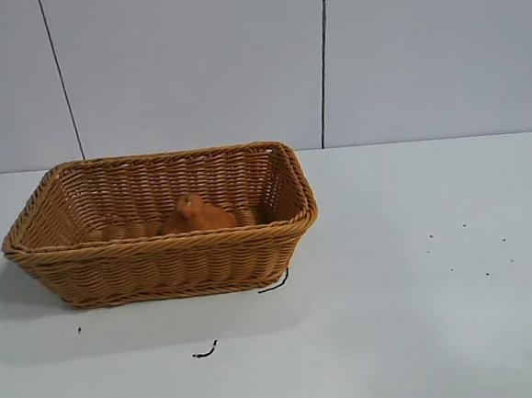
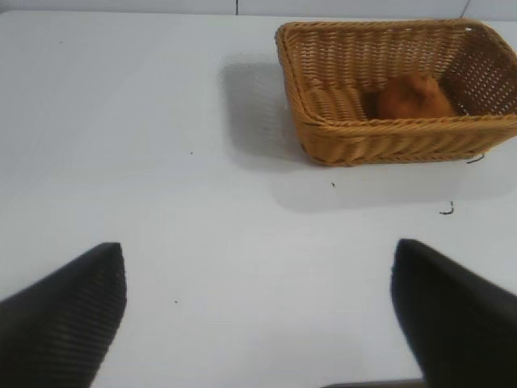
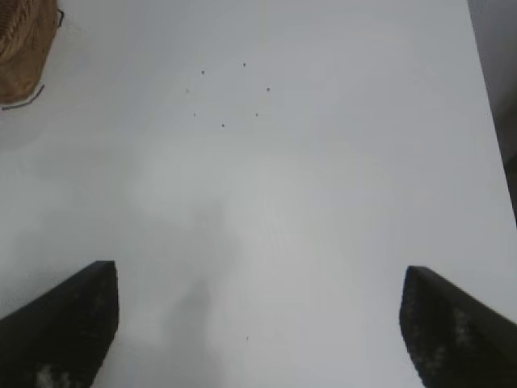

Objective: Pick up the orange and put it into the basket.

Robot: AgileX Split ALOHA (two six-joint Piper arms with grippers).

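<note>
One white table (image 1: pixel 413 316) under grey panelled wall (image 1: pixel 191 67); orange (image 1: pixel 196 215) inside basket (image 1: pixel 160 263). Wrist views alone show left gripper (image 2: pixel 258 315) and right gripper (image 3: pixel 258 323), both spread apart, well away from basket.

- Table (image 1: pixel 423 316) bare right of basket (image 1: pixel 160 263): open passage.
- Basket walls flare; top open.
- Orange (image 1: pixel 196 215) sits mid-floor inside, room either side.

Exterior view: level, close, facing the basket (image 1: pixel 160 253) on the table (image 1: pixel 423 316), wall behind. Left wrist view: looking down past claw fingertips (image 2: pixel 73 307), basket at 1 o'clock. Right wrist view: steeply down, basket edge at 11 o'clock.
</note>
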